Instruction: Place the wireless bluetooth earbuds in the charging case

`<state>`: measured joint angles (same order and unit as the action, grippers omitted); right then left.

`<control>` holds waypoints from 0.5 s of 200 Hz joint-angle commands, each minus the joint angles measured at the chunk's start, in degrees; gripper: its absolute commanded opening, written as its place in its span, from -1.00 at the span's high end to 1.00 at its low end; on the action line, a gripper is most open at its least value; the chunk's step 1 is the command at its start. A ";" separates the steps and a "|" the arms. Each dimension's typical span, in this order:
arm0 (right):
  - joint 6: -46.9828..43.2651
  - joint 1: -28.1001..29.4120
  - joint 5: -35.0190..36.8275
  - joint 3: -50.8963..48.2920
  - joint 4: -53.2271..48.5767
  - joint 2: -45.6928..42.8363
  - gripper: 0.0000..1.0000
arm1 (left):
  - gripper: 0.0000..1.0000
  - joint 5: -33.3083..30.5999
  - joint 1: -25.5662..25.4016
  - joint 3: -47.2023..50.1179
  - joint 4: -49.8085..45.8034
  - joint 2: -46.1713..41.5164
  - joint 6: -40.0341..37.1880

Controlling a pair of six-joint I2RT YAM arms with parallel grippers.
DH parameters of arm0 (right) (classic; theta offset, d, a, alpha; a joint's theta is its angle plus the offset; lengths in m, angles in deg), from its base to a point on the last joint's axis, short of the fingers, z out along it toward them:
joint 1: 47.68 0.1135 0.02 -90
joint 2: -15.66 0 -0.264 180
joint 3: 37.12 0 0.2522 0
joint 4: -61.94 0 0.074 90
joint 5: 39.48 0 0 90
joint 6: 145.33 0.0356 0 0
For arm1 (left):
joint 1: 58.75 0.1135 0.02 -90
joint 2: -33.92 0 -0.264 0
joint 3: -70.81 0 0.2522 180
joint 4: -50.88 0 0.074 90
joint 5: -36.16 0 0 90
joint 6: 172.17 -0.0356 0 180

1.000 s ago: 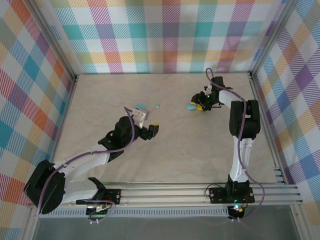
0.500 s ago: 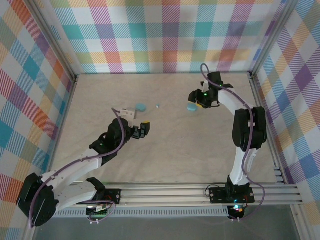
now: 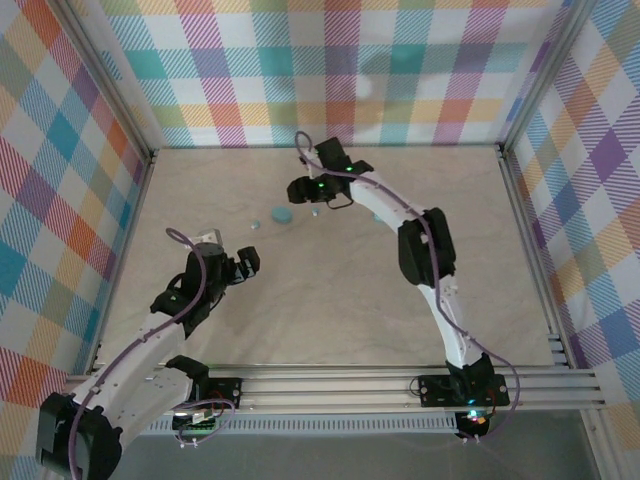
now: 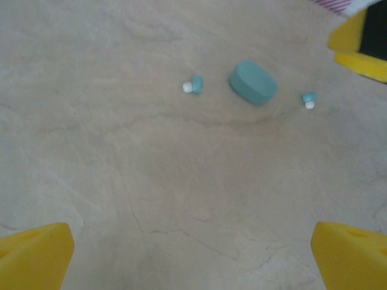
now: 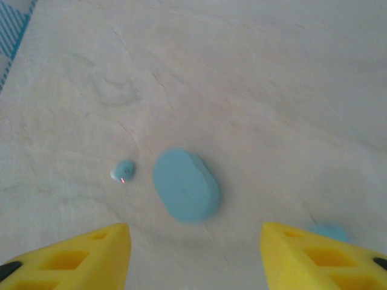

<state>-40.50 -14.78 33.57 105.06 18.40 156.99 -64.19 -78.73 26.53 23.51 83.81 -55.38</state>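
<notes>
A pale blue oval charging case [image 3: 282, 215] lies flat on the beige table; it also shows as the case [image 4: 253, 81] and the case [image 5: 185, 184]. One tiny earbud [image 3: 253, 225] sits to its left and another earbud [image 3: 314, 211] to its right. The left wrist view shows both, as earbud [image 4: 193, 84] and earbud [image 4: 309, 99]. My right gripper [image 3: 305, 188] hovers just behind the case, open, with the case ahead of its yellow fingers [image 5: 78, 260]. An earbud [image 5: 124, 170] lies beside it. My left gripper [image 3: 228, 256] is open and empty, well short of the case.
Checked walls and a metal frame [image 3: 520, 200] enclose the table. The right arm [image 3: 420, 240] stretches diagonally across the far middle. A yellow finger of the right gripper [image 4: 357, 45] shows at the top right of the left wrist view. A further blue bit [image 5: 326, 231] peeks beside the right finger.
The right arm swung left from the right-hand case to the left-hand one. The left arm drew back toward the near left. Both grippers opened wider.
</notes>
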 commanded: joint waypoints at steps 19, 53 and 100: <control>-2.09 1.39 -0.61 16.13 -3.15 11.60 -0.32 | -1.00 10.14 3.70 -4.79 -4.68 5.12 2.26; -3.85 3.66 1.51 18.62 -0.28 15.23 -0.34 | -1.00 12.56 4.69 -4.73 -3.28 8.24 2.57; -12.98 8.05 8.50 18.66 -5.35 15.29 -0.51 | -1.00 13.79 5.57 -3.05 -2.96 7.59 2.57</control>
<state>-46.55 -10.04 38.25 121.54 16.22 172.40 -52.21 -74.17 22.81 20.71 92.46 -53.22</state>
